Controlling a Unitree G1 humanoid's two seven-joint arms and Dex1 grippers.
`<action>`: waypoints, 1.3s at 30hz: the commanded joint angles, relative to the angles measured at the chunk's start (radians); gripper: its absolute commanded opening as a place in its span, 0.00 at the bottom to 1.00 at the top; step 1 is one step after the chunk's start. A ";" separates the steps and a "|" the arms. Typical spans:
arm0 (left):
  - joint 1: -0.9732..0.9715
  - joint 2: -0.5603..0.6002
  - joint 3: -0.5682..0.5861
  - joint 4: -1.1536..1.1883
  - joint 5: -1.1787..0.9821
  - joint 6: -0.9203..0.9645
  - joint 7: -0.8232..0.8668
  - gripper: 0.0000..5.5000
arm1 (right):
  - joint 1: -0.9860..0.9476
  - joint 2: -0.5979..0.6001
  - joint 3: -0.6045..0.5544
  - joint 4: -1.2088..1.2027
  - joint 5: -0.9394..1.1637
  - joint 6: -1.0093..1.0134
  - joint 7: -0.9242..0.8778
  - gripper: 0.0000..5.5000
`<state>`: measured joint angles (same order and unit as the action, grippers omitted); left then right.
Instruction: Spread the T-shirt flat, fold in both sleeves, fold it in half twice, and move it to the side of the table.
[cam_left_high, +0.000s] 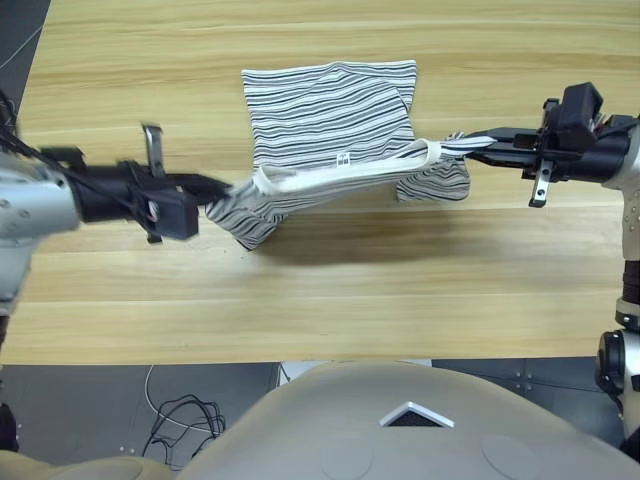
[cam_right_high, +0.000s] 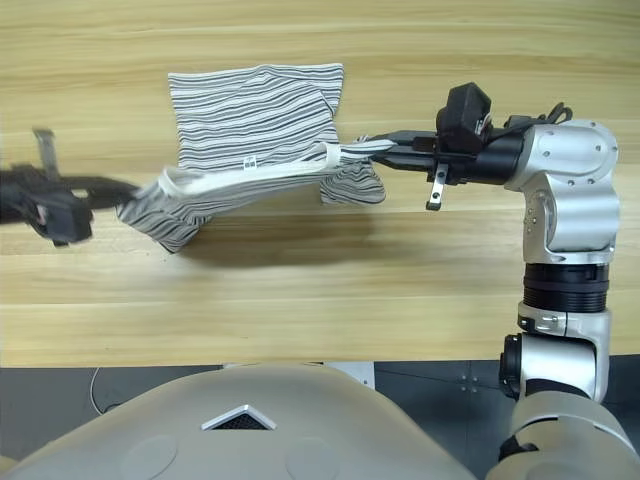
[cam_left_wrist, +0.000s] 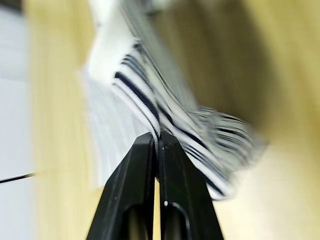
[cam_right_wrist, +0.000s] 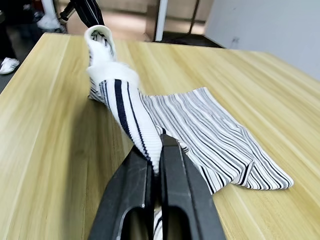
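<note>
Left eye view showed the left gripper (cam_left_high: 222, 187) clamped on one end of the striped T-shirt (cam_left_high: 330, 115), raised above the wooden table (cam_left_high: 320, 290). The shirt's white-trimmed edge ran taut between both arms, while its far part lay on the tabletop. The right gripper (cam_left_high: 462, 146) pinched the other end.

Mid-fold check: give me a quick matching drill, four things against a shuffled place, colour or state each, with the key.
Things:
1. left end effector
2. right end effector
3. T-shirt
4. table

Descriptions:
A. light wood grain
B. black and white stripes, near edge lifted, far part lying flat
C. shut on the shirt's edge, on the robot's right
D. shut on the shirt's edge, on the robot's left

Pairs: 1-D, 2-C, 3-B, 4-A
</note>
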<state>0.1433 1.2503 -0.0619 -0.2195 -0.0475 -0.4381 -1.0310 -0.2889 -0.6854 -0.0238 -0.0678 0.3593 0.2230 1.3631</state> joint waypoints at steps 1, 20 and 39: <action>0.240 0.089 0.041 -0.086 0.032 0.050 -0.084 0.02 | 0.044 -0.087 0.031 -0.137 0.028 0.017 0.058 0.02; 0.420 0.029 0.037 -0.460 0.299 0.137 -0.128 0.05 | 0.270 -0.070 0.483 -0.260 -0.279 -0.122 -0.035 0.02; 0.737 0.037 0.260 -0.627 0.065 0.324 -0.374 0.24 | 0.172 -0.321 0.371 -0.281 -0.021 0.012 0.217 0.24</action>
<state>0.8619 1.2933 0.1619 -0.8376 0.0527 -0.1163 -1.3731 -0.0691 -1.0326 0.3713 -0.3976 0.3312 0.2268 1.6039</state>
